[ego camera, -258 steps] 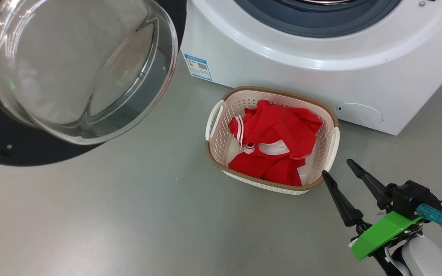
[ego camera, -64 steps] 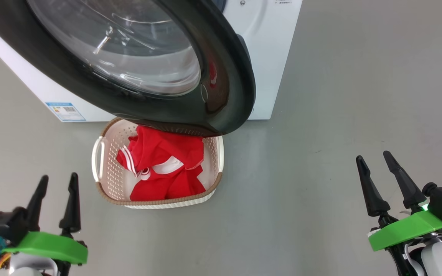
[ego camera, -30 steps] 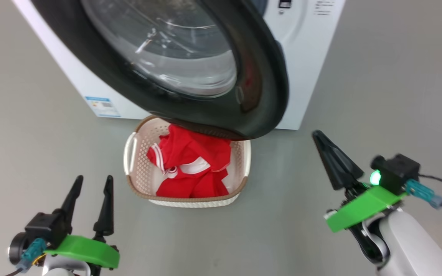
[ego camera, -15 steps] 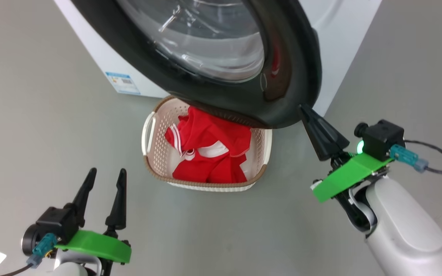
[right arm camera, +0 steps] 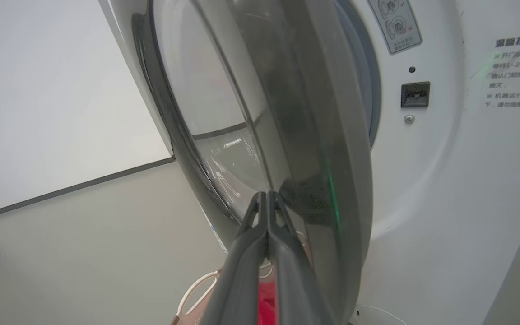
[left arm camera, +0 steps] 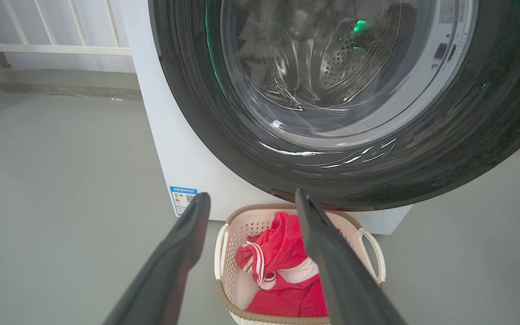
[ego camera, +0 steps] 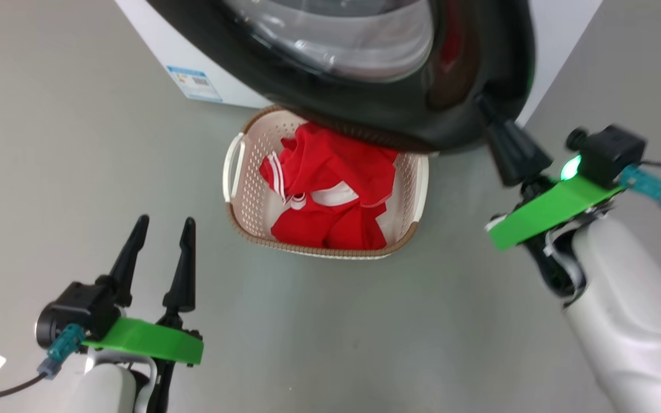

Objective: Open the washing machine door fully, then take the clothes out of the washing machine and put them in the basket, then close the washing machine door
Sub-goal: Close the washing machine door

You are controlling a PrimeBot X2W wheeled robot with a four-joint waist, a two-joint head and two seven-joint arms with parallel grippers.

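Since clothes lie in basket on floor, I judge unloading done; only door closing left. Door ajar over basket. Right claw pinched shut, tip at door edge. Left claw spread, empty, near basket.

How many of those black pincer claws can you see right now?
2. The left gripper, open, is held high above the floor left of the basket; the right gripper, shut, has its tips at the washing machine door's rim.
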